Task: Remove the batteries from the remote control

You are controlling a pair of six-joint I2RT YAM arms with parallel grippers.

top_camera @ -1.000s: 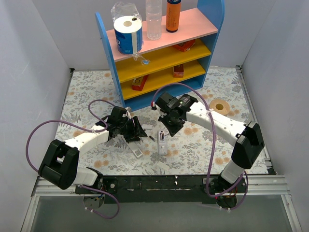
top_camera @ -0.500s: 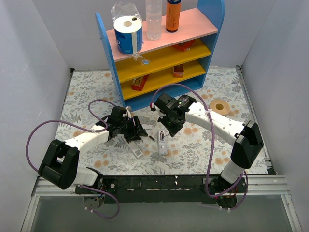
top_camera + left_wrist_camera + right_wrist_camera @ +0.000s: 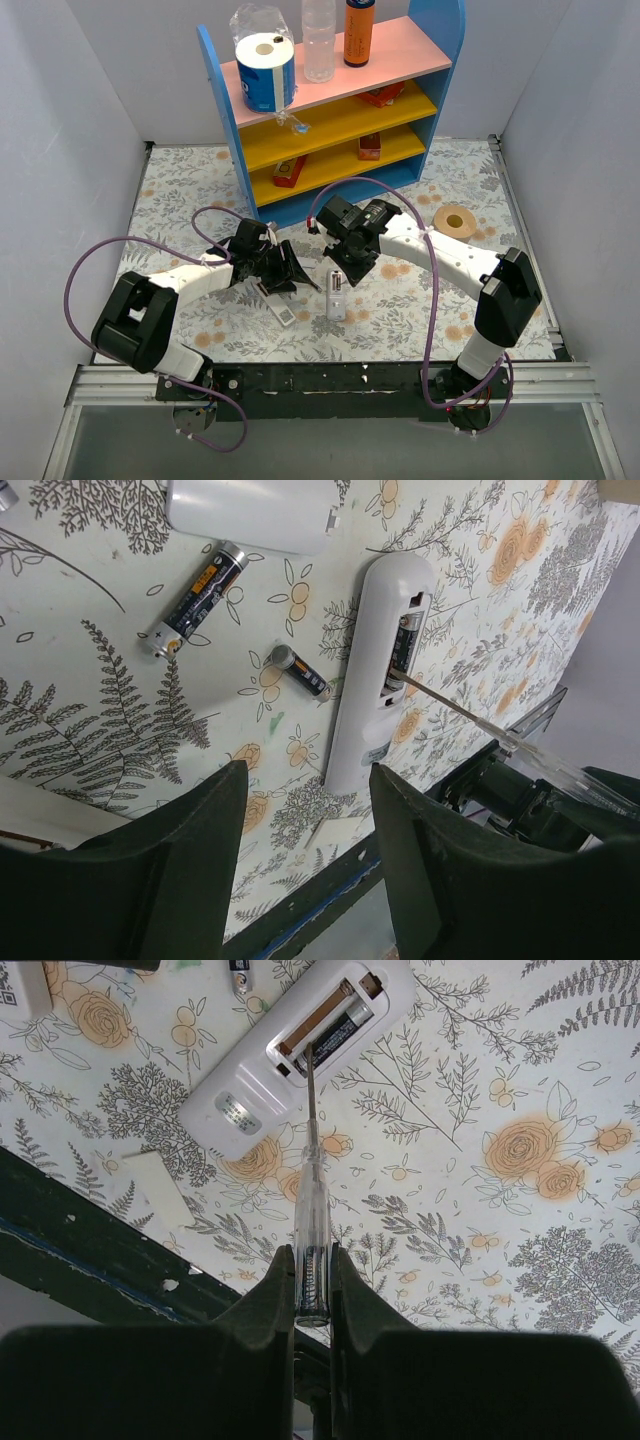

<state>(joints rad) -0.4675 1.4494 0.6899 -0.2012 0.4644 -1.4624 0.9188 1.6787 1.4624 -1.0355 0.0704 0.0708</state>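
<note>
Two loose batteries lay on the floral mat (image 3: pixel 90 710) in the left wrist view. The first battery (image 3: pixel 193 598) sat in the upper left of that frame, slanted, dark with an orange stripe and silver ends. The second battery (image 3: pixel 300 672) lay to its right, near the middle of the frame. It was apart from the first and just beside the remote (image 3: pixel 372 695); I could not tell whether the two touched. A white cover (image 3: pixel 250 515) lay at the top edge. The left gripper (image 3: pixel 308 780) hung over this spot with its fingers spread wide and nothing between them.

The remote lay face down, white, with its compartment open. A third battery (image 3: pixel 335 1030) sat in one slot, and the slot beside it was bare. In the overhead view the remote (image 3: pixel 335 296) lay at the centre of the frame. The left gripper (image 3: pixel 278 268) was to its upper left and the right gripper (image 3: pixel 345 262) was over its far end.

The right gripper (image 3: pixel 312 1260) was pressed tight on the clear handle of a screwdriver (image 3: pixel 308 1185). The thin shaft ran up the right wrist frame, and its tip rested in the compartment at the bare slot, beside the third battery. At the top of the overhead frame stood a blue shelf (image 3: pixel 222 100).
</note>
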